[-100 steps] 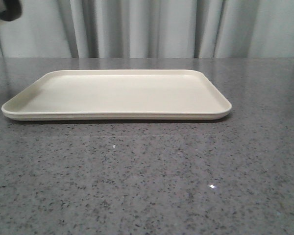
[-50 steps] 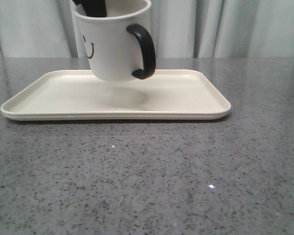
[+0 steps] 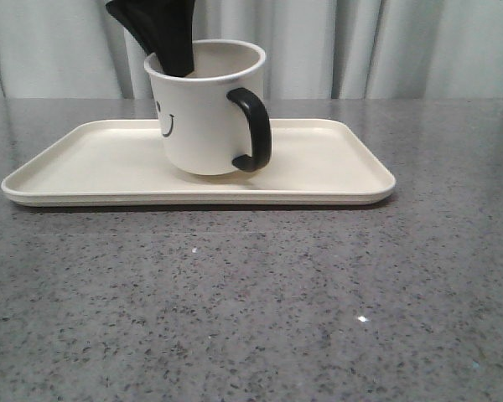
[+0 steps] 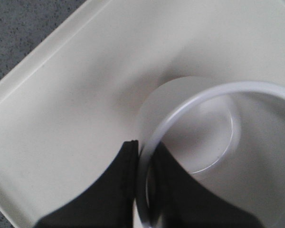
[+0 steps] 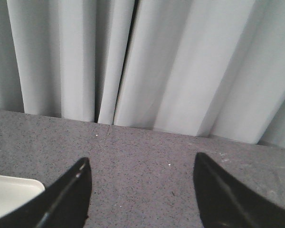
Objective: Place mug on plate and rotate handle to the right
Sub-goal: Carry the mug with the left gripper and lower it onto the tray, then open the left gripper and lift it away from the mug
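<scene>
Fingers of my left gripper pinch the mug's rim, one inside, one outside. On the grey speckled table I see the cream plate; the smiley mug sits on it, black handle pointing right. My right gripper hangs spread wide, empty.

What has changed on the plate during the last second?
The left claw brought the mug in from above and lowered it onto the plate, still pinching its rim. The handle kept facing front-right. The plate did not move.
</scene>
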`<action>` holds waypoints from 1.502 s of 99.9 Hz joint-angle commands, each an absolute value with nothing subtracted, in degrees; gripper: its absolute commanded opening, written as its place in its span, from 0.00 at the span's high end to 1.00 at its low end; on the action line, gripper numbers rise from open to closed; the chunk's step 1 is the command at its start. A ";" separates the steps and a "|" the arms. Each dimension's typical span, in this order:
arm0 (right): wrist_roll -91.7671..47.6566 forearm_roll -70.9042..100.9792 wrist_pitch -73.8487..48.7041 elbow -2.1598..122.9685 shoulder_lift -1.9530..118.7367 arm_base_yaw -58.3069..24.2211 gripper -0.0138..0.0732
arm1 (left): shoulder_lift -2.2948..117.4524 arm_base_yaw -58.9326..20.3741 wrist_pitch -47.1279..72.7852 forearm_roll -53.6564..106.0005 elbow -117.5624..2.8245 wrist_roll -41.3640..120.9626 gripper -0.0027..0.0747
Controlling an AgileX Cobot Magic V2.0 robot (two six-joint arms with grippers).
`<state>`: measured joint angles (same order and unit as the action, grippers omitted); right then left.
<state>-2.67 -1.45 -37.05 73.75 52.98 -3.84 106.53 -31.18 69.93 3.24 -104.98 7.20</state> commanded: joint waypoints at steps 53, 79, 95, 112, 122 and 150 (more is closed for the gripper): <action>-3.28 -2.56 -33.35 75.67 52.64 -3.80 0.30 | 104.24 -31.59 69.12 3.62 -107.02 7.10 0.98; -3.28 -2.56 -33.35 75.67 52.64 -3.80 0.30 | 104.24 -31.59 69.12 4.06 -107.02 7.10 0.72; -3.28 -2.56 -33.77 75.67 52.64 -3.80 0.30 | 104.24 -31.59 69.12 4.06 -107.02 7.10 0.60; -3.28 -2.56 -33.83 75.67 52.64 -3.80 0.30 | 104.13 -31.59 69.12 4.06 -107.61 7.10 0.58; -3.28 -2.56 -33.83 75.67 52.64 -3.80 0.30 | 104.13 -31.59 69.19 4.06 -109.93 7.10 0.58; -3.28 -2.56 -33.76 75.67 52.64 -3.80 0.30 | 104.03 -31.59 72.42 2.96 -119.67 7.10 0.58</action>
